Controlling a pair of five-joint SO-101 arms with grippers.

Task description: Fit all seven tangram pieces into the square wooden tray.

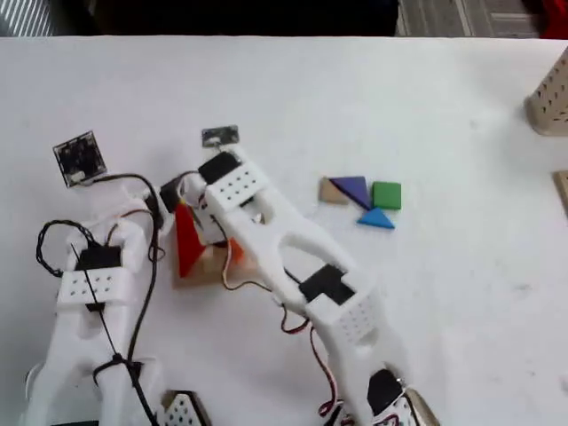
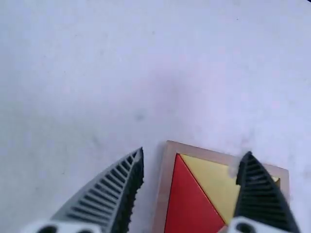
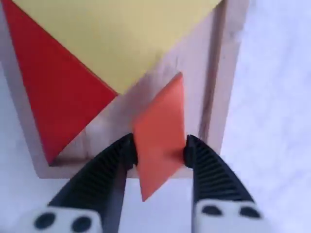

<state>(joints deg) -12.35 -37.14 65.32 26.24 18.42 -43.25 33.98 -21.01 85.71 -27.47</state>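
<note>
1. Right gripper [image 3: 159, 144] pinches the orange piece [image 3: 160, 116] by its two long edges, just above one wall of the tray [image 3: 228, 73].
2. One tip of the orange piece points into the bare wood of the tray. The other tip hangs outside the wall, over the desk [image 3: 277, 145]. I cannot tell if the piece touches the wood.
3. Inside the tray, the red triangle [image 3: 53, 92] and the yellow triangle [image 3: 121, 34] lie flat, short side against short side. The free space is between them and the wall near the orange piece.
4. The left gripper [image 2: 194, 156] is spread wide at a corner of the tray and holds nothing.
5. To do this step well, I think the orange piece should first go fully inside the wall. Then it should turn so that one short edge runs along the yellow triangle, and go down flat before the release.
6. The risk, in my judgement, is that one tip rests on the wall and the piece stays tilted.
7. Well apart from the tray lie the purple triangle [image 1: 352, 188], green square [image 1: 386, 194], blue triangle [image 1: 376, 218] and tan piece [image 1: 332, 191].
</note>
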